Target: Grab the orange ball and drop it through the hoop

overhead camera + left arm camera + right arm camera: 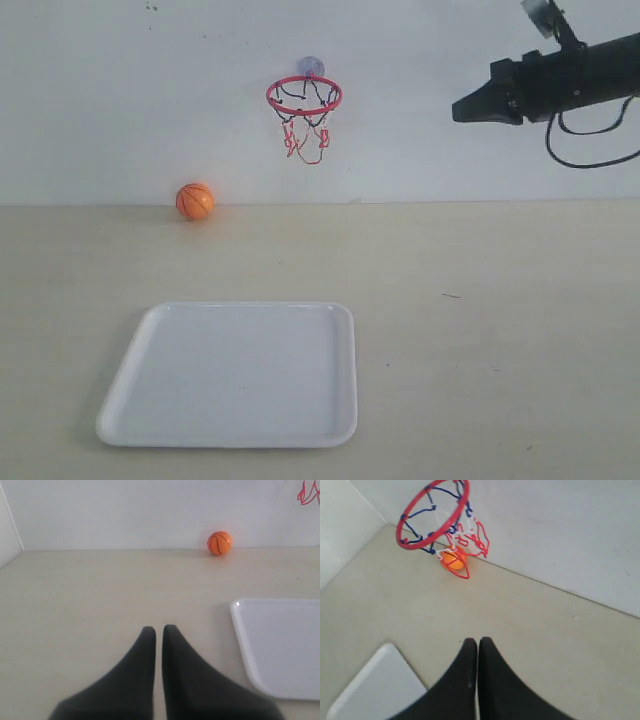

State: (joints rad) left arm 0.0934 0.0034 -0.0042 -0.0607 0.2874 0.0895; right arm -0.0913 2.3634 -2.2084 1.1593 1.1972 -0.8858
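Note:
The orange ball (195,201) rests on the table against the back wall, left of the hoop; the left wrist view shows this ball (219,543) far ahead of my left gripper (158,630), which is shut and empty. The hoop (304,97) with its red ring and string net hangs on the wall above the table. My right gripper (460,110) is held high at the upper right, level with the ring and well to its right, shut and empty. In the right wrist view the hoop (433,513) lies ahead of the gripper (477,641), with the ball (452,560) glimpsed behind the net.
A white rectangular tray (235,375) lies on the table near the front, below the hoop. Its corner also shows as the tray (280,645) and the tray (375,685) in the wrist views. The white wall (420,170) borders the table's back edge.

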